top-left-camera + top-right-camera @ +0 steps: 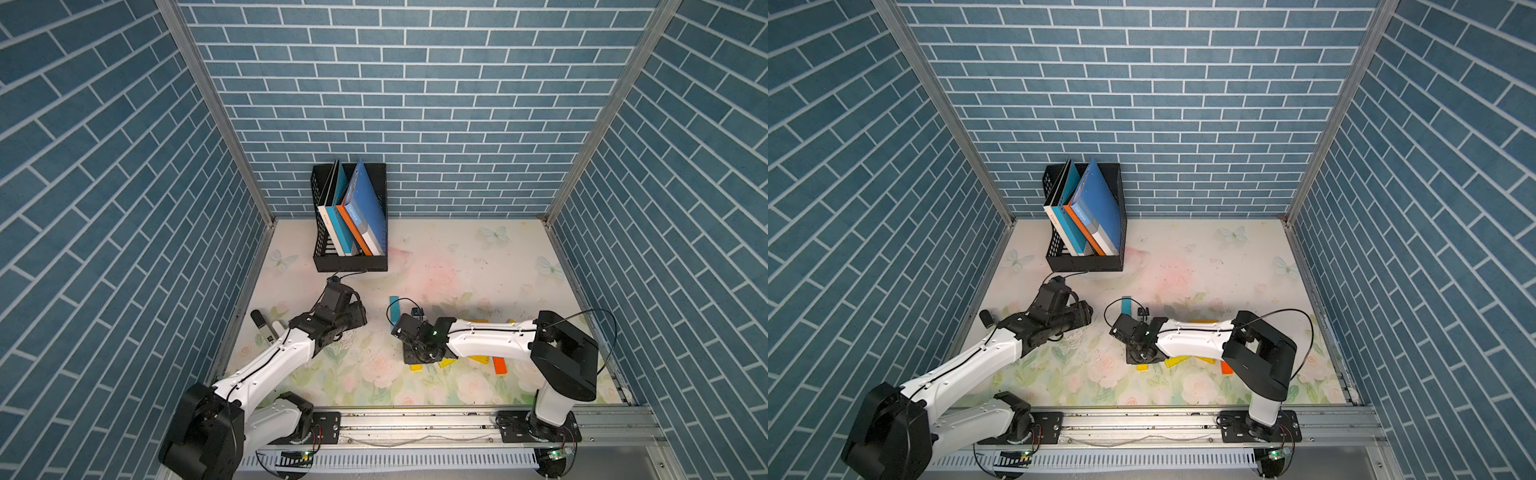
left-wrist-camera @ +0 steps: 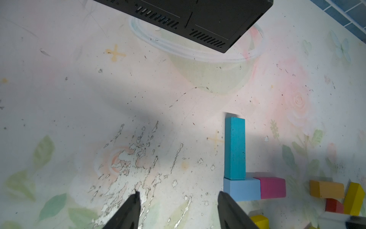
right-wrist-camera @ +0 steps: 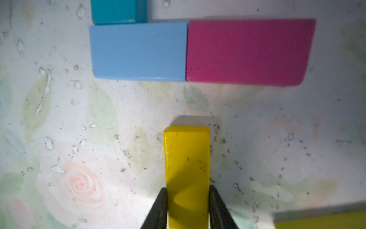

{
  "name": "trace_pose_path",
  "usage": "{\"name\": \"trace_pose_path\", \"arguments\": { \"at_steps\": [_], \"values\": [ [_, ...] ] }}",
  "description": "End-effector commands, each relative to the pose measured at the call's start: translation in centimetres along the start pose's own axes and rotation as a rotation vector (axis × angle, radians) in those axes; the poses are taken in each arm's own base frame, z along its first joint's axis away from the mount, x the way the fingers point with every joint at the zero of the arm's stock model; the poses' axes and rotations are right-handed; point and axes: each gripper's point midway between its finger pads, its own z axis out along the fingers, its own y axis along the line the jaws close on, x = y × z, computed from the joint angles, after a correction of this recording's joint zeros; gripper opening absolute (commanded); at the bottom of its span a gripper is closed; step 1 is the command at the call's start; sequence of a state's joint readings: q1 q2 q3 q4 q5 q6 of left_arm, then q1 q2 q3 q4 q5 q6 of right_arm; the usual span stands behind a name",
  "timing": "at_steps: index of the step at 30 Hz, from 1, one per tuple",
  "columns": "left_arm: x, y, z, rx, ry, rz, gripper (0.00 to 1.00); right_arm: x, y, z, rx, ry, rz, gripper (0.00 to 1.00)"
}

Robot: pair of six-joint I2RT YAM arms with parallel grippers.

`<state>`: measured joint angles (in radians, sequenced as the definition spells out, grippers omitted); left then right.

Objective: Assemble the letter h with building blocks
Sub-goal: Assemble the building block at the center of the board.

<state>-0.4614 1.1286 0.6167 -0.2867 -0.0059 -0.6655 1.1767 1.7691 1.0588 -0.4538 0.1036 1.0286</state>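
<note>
Yellow flat rectangular painted block sits pinched between the right gripper jaws. A light-blue rectangular block lies ahead of them. The left gripper jaws are spread.

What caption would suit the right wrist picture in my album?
Right tool grips a yellow block near a light blue block and magenta block laid end to end.

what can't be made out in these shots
Light blue block and magenta block: hidden in both top views under the right arm.
Yellow block in the right pincer: rear end cut off by the right wrist view's edge.
Spare blocks: count unclear, the right arm covers them in both top views.
Titles on the books: too small.
</note>
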Motion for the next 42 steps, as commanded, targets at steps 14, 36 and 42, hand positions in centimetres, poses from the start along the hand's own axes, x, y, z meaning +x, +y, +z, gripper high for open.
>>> {"name": "trace_pose_path", "arguments": {
  "at_steps": [14, 36, 42],
  "values": [
    [0.8, 0.6, 0.4, -0.024, 0.029, 0.007, 0.68, -1.0, 2.3, 2.0, 0.036, 0.033, 0.013, 0.49],
    [1.2, 0.9, 0.5, -0.032, 0.031, 0.023, 0.68, -1.6, 3.1, 2.6, 0.037, 0.035, 0.052, 0.32],
    [1.2, 0.9, 0.5, -0.032, 0.033, 0.026, 0.68, -2.4, 3.9, 1.3, 0.000, 0.000, 0.047, 0.60]
  ]
}}
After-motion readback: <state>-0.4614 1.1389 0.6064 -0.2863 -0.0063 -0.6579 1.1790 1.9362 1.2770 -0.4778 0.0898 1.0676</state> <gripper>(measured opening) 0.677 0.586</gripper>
